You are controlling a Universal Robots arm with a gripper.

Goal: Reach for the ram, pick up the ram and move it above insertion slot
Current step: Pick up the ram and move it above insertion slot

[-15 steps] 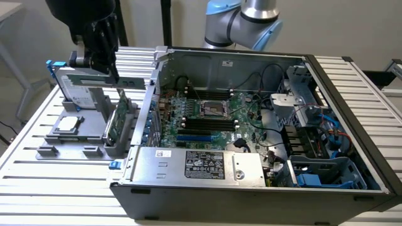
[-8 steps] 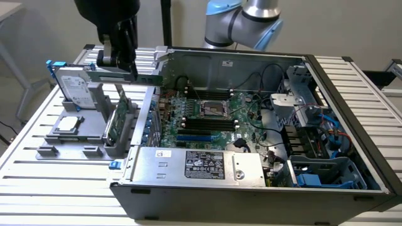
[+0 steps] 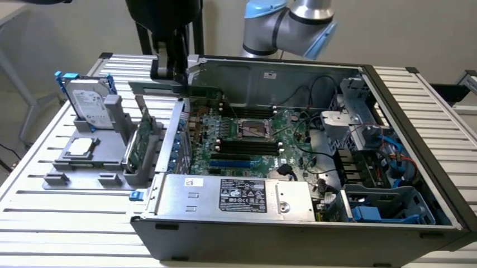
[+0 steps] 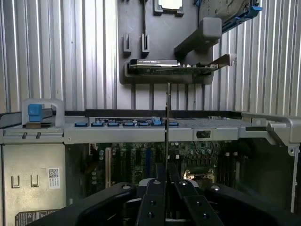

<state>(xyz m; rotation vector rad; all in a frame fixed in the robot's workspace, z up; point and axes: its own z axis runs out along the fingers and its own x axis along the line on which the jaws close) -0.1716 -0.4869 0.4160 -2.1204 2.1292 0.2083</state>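
Above the open computer case [image 3: 387,139], at its wall on the exterior view's left, the pincer [image 3: 170,78] hangs from the arm.

- Pincer state: clamped on the ram [image 3: 195,90]. In the wrist view the fingers [image 4: 153,197] close in from both sides on a thin dark line, the ram [image 4: 168,122] seen edge-on, running straight away from the pincer [image 4: 168,188].
- Ram position: lifted, clear of the grey parts holder [image 3: 89,167] on the table [image 3: 60,206]. It touches nothing but the fingers, as far as I can tell. It hangs over the case wall, not yet over the board.
- Long axis: in the exterior view the stick lies roughly level, running left to right across the picture.
- Insertion slot [image 3: 246,146]: one of the black parallel rows on the motherboard, between the square silver CPU socket [image 3: 253,129] and the shorter blue slot [image 3: 234,163]. The rows also run left to right in that view, so stick and slot look close to parallel. I judge little turning is called for.
- Key relation: the slot lies toward the exterior view's right of the ram, nearer that camera, and well below it, down inside the case.
- Left on the holder: hard drive [image 3: 88,103], upright; green expansion card [image 3: 142,139], on edge.
- Judgement: pickup done, carry under way, and the ram is short of the slot rows.
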